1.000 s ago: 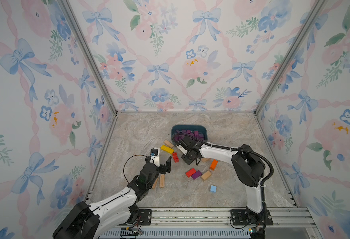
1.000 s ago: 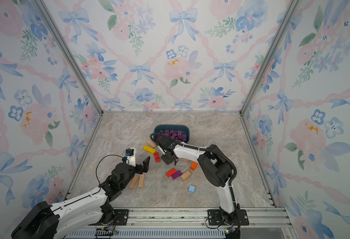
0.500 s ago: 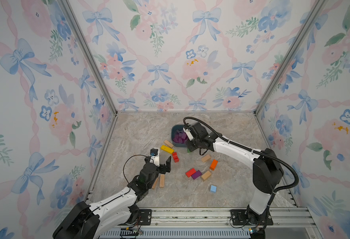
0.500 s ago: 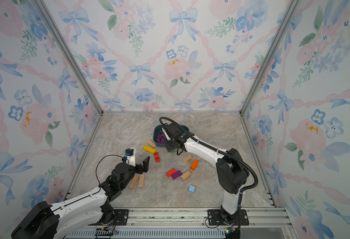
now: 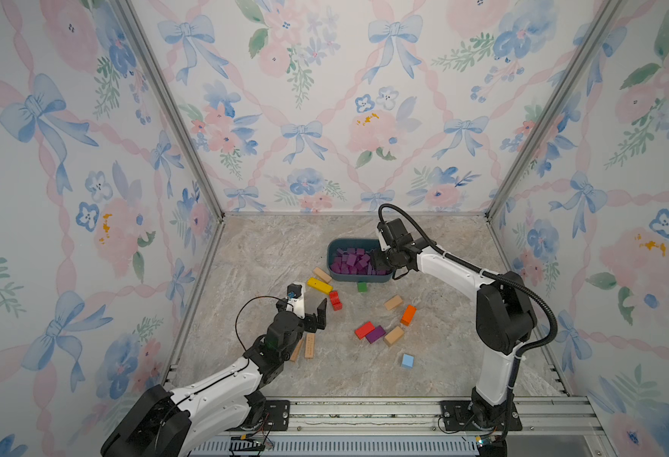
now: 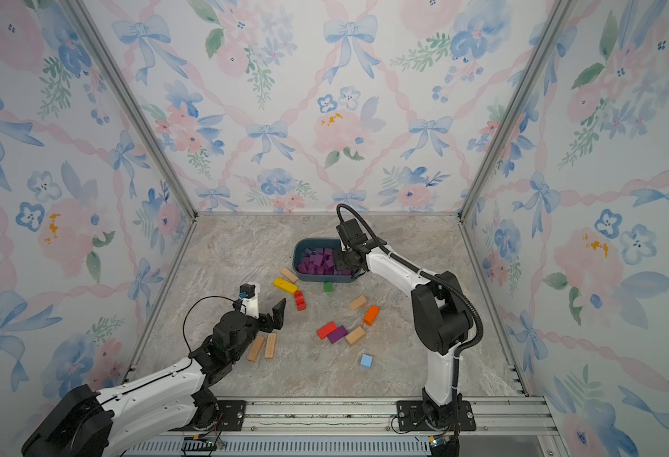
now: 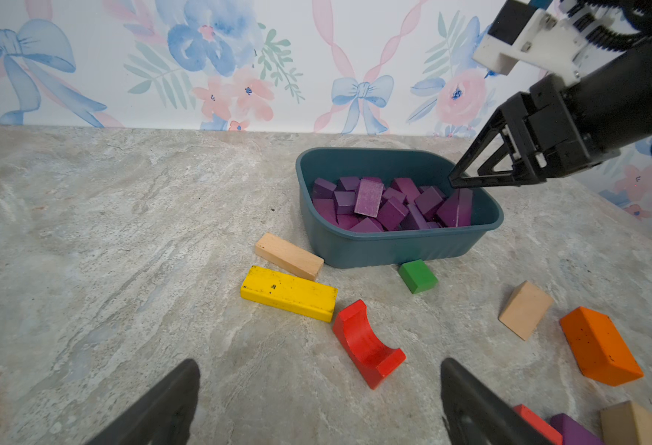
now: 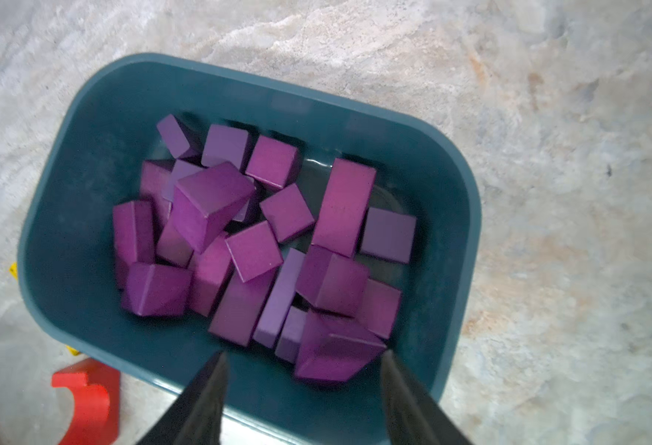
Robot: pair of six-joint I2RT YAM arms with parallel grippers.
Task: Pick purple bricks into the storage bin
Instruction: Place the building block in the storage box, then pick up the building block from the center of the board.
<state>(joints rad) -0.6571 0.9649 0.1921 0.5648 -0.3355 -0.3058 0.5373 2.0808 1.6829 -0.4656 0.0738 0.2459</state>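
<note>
The dark teal storage bin [image 5: 334, 253] [image 6: 299, 253] [image 7: 393, 246] [image 8: 85, 192] stands at the back of the table, filled with several purple bricks [image 5: 350, 259] [image 6: 317, 261] [image 7: 370, 198] [image 8: 255, 250]. My right gripper [image 5: 376, 261] [image 6: 338, 259] [image 8: 304, 356] hangs open over the bin's right end. A tilted purple brick [image 8: 336, 346] lies on the pile just past its fingertips, not gripped. One more purple brick [image 5: 375, 334] [image 6: 337, 334] [image 7: 571, 429] lies on the table among other blocks. My left gripper [image 5: 311, 302] [image 6: 267, 304] [image 7: 318, 370] is open and empty, low over bare table.
In front of the bin lie a tan bar [image 5: 322, 274], a yellow bar [image 5: 319, 285], a red arch [image 5: 335, 300] and a green cube [image 5: 361, 287]. Tan [image 5: 393, 302], orange [image 5: 408, 315], red [image 5: 364, 330] and light blue [image 5: 407, 361] blocks are scattered mid-table. Two tan bars [image 5: 309, 345] lie beside my left arm.
My right arm swung from the blocks in front of the bin up over the bin, and its shut jaws have opened, leaving a purple brick on the pile. The left arm has not moved.
</note>
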